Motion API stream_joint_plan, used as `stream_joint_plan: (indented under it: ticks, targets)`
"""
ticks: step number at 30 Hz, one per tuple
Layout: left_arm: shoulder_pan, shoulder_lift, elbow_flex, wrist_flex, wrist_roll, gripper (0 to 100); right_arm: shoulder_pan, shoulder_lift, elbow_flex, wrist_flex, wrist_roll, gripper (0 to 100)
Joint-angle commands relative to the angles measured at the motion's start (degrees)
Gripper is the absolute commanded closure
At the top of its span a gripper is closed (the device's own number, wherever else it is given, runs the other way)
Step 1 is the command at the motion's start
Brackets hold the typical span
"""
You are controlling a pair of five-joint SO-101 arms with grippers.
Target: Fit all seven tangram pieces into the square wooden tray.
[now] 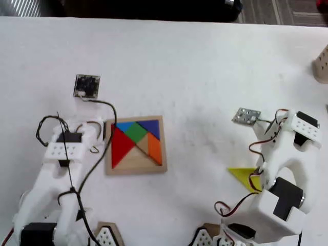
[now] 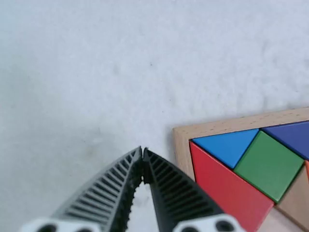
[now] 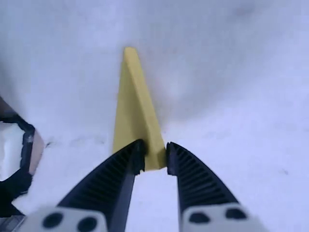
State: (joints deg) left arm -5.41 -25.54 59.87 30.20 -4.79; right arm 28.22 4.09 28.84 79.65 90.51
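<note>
The square wooden tray (image 1: 134,166) lies mid-table and holds a red triangle (image 1: 121,146), a light blue triangle (image 1: 124,126), a green square (image 1: 136,131), a dark blue piece (image 1: 150,127) and an orange piece (image 1: 154,147); bare wood shows along its near side. A yellow triangle (image 1: 242,176) is held tilted by the right arm. My right gripper (image 3: 154,146) grips its short end (image 3: 136,116) between both fingers. My left gripper (image 2: 143,153) is shut and empty, over bare table just off the tray's corner (image 2: 181,137).
A small black board (image 1: 87,85) with a cable lies behind the left arm (image 1: 64,148). A grey board (image 1: 246,116) lies behind the right arm. A wooden object (image 1: 322,64) stands at the far right edge. White table spreads between tray and yellow triangle.
</note>
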Motion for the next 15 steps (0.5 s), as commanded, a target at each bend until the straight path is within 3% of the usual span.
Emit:
stream_joint_plan:
  ticks: [1,8,15]
  targets:
    - [0.84,0.04,-1.49,-1.32,-0.62,97,0.04,-2.51,-0.62,2.77,0.70,98.1]
    - [0.84,0.04,-1.49,-1.41,-0.62,97,-0.04,-7.08,-0.70,7.16,0.44,98.1]
    - [0.84,0.04,-1.49,-1.49,-0.62,97,-2.59,-13.05,-0.79,7.16,-8.18,98.1]
